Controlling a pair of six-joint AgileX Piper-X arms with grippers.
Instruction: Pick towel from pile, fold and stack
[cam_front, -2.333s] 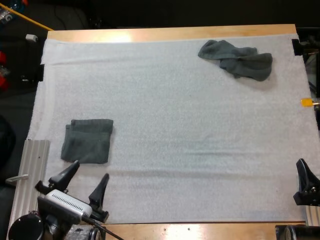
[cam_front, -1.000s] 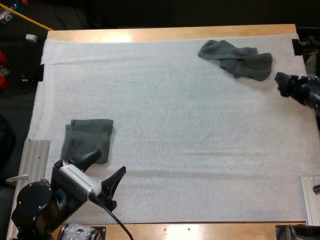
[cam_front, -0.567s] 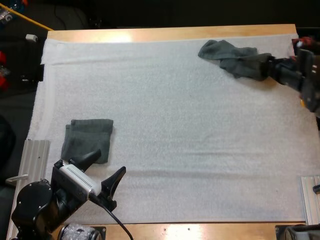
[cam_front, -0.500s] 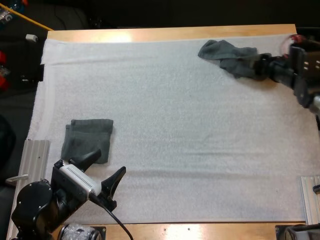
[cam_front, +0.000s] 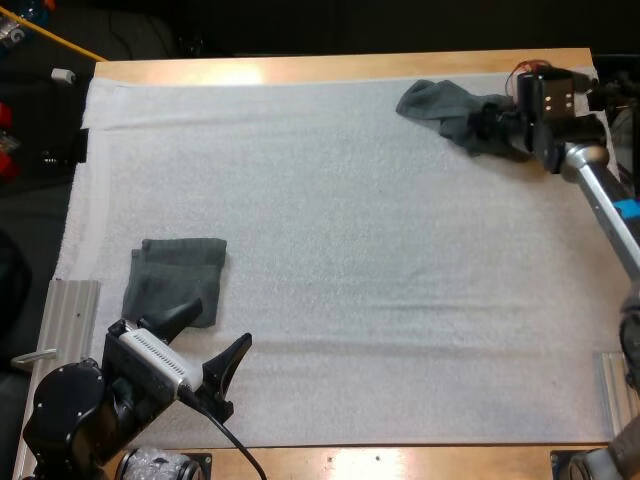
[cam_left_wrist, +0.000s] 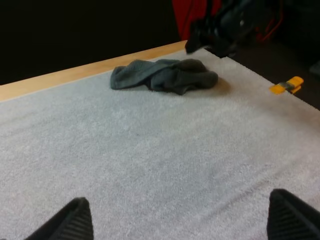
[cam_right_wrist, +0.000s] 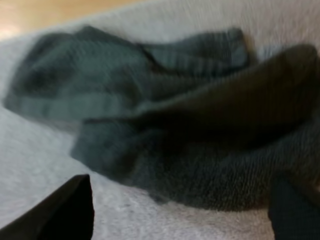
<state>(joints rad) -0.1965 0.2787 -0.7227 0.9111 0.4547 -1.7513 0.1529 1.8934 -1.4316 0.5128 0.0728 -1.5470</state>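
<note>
Right pincer (cam_front: 493, 122) arriving at the crumpled dark grey-green towel (cam_front: 450, 105)

High view: the right arm, at the 4 o'clock edge of the white mat (cam_front: 350, 250) moments ago, is now reaching across the wooden bench (cam_front: 300, 68) to 1 o'clock, meeting the towel's right end. The towel is lying where it was, unlifted. The folded dark grey-green towel (cam_front: 175, 275) is sitting at 8 o'clock, with the left pincer (cam_front: 215, 328) hovering released at its near edge. Left wrist view: its black fingers (cam_left_wrist: 75, 220) are standing apart over bare mat, the crumpled towel far off beside the other arm. Right wrist view: the fingers (cam_right_wrist: 70, 210) are spread wide, straddling the cloth without squeezing. The pick is likely beginning, with closing next.
</note>
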